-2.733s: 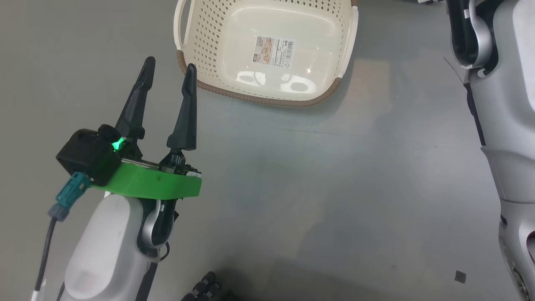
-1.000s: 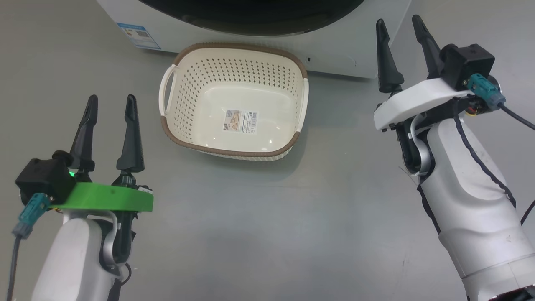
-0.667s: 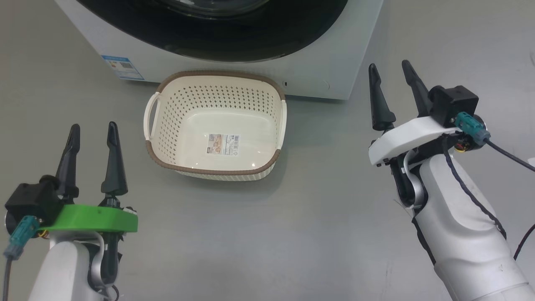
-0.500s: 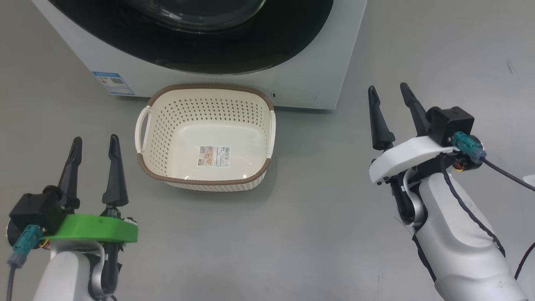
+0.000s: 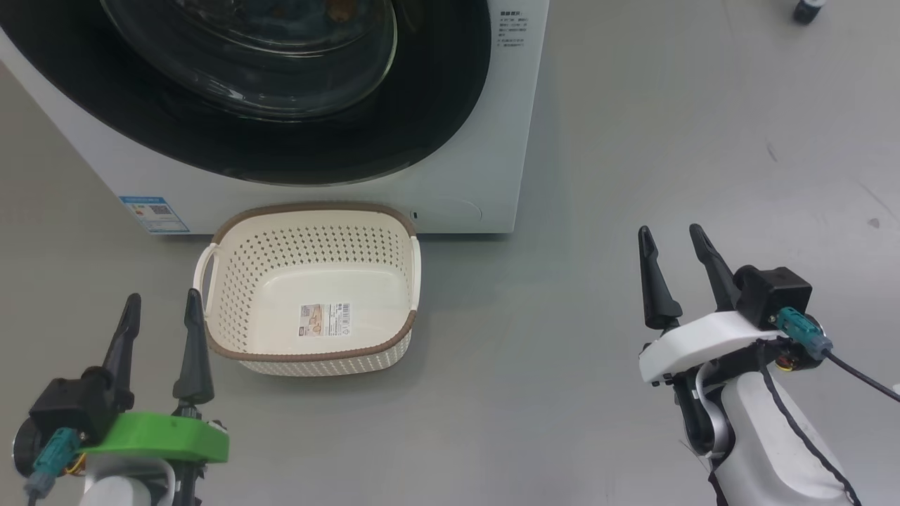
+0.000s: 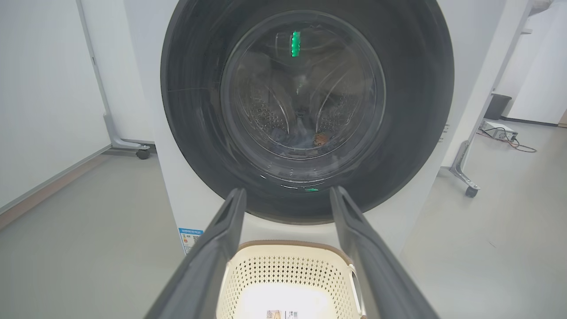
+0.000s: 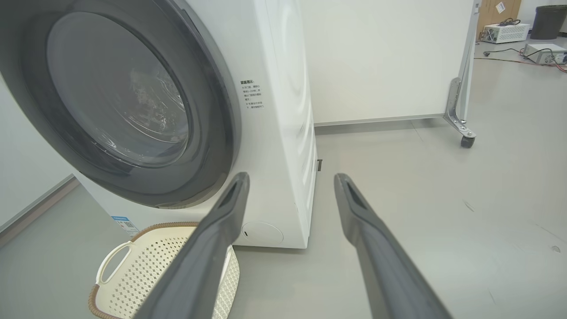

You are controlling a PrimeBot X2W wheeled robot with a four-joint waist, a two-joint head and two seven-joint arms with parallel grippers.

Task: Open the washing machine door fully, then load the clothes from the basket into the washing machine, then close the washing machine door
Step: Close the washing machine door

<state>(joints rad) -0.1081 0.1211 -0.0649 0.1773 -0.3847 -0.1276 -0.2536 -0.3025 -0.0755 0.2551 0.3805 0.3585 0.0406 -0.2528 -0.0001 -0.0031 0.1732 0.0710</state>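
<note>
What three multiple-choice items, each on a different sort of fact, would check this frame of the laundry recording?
1. Where is the cream-white perforated plastic basket?
A. Inside the drum
B. On the grey floor before the big white front-loading washing machine
C. Lifted in a hand

2. How many garments lie in the basket?
A. None
B. Two
C. Four

3. In what state is the round glossy black-rimmed glass door?
A. Fully open
B. Half open
C. Shut

Answers:
1 B, it stands on the floor just before the machine's front.
2 A, its base shows bare but for a barcode sticker.
3 C, the door lies flush with the front in both wrist views.
</note>
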